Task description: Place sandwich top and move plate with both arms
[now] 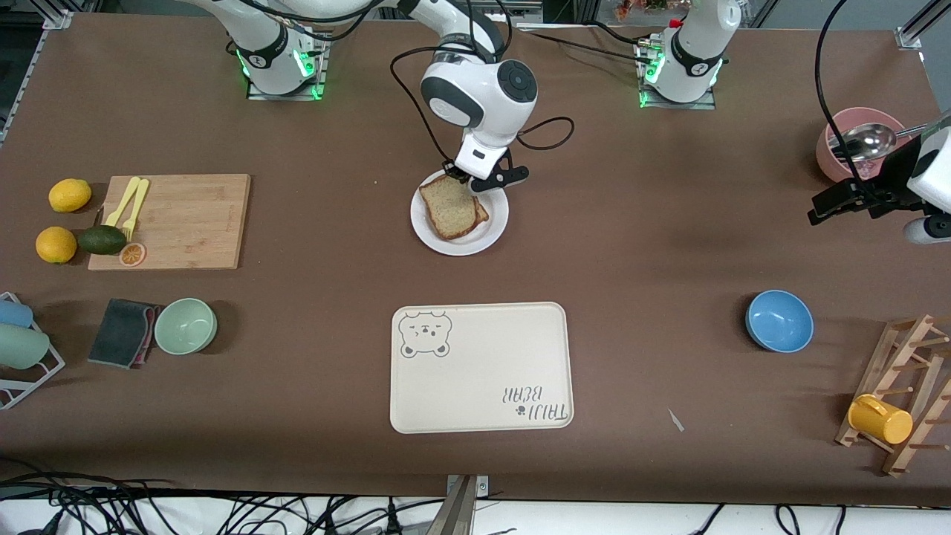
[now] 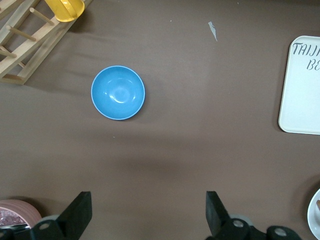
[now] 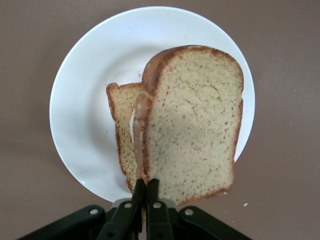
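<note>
Brown table [image 1: 312, 223], right hand [image 3: 145, 186] pinching sandwich top [image 3: 195, 130]

Brown wholegrain sandwich top [image 1: 448, 207] held over the lower slice [image 3: 121, 130], round white plate [image 1: 492, 230] — mid-table.

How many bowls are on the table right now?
3 bowls. The green bowl sits beside the dark cloth toward the right arm's end. The blue bowl and the pink bowl holding a ladle are toward the left arm's end.
</note>
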You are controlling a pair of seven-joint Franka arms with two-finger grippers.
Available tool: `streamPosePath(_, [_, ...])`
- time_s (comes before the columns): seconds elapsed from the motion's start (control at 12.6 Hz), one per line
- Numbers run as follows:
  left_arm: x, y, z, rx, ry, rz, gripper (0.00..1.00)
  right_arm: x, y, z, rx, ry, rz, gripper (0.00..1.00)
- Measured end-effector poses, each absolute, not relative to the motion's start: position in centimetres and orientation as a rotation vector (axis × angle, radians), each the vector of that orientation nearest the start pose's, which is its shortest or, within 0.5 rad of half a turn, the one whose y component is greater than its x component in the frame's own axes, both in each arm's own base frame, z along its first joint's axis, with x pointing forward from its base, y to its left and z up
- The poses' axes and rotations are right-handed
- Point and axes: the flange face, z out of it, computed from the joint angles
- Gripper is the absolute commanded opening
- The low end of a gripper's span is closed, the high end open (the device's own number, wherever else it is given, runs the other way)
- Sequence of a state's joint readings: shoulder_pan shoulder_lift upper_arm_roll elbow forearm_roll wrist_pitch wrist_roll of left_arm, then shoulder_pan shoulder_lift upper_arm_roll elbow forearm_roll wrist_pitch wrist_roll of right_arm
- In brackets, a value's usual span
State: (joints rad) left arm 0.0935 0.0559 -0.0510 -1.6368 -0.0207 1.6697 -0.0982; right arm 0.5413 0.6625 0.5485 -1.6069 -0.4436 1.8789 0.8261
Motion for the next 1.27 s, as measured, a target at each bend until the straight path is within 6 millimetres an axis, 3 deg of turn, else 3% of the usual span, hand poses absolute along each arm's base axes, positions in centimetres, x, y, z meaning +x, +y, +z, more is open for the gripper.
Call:
streamPosePath(0.08, [57.6,2.3,57.0,-3.156,-0.226,0.038,1.00,36.9,54.5,26.1,-3.326,-0.694,0.190,0.01])
streamPosePath(0.16, [57.6,2.3,57.0,-3.156,-0.225,0.038,1.00,36.8,54.5,26.0,-3.326,-0.694,0.191,0.15])
streamPosePath(0.32, [57.6,2.3,57.0,-3.156,-0.225,0.039,1.00,36.9,54.5,26.0,-3.326,-0.690,0.192,0.70])
streamPosePath(0.4, [57.6,2.3,57.0,-3.156,-0.225,0.039,1.00,37.1,54.4,26.1,-3.324,-0.678,0.196,0.89])
streamPosePath(0.48, [57.6,2.3,57.0,-3.156,-0.225,0.040,1.00,37.5,54.3,26.2,-3.323,-0.664,0.199,0.99])
streamPosePath(0.64, [57.6,2.3,56.9,-3.157,-0.225,0.040,1.00,38.6,54.4,27.4,-3.310,-0.610,0.181,0.99])
streamPosePath(0.8, [57.7,2.3,56.9,-3.157,-0.225,0.041,1.00,42.2,53.3,30.1,-3.296,-0.466,0.178,0.99])
streamPosePath(1.03, [57.7,2.3,56.9,-3.157,-0.225,0.041,1.00,49.3,48.6,33.1,-3.284,-0.241,0.140,1.00])
streamPosePath(1.27, [57.7,2.3,56.9,-3.157,-0.225,0.042,1.00,53.8,43.7,35.7,-3.275,-0.078,0.088,1.00])
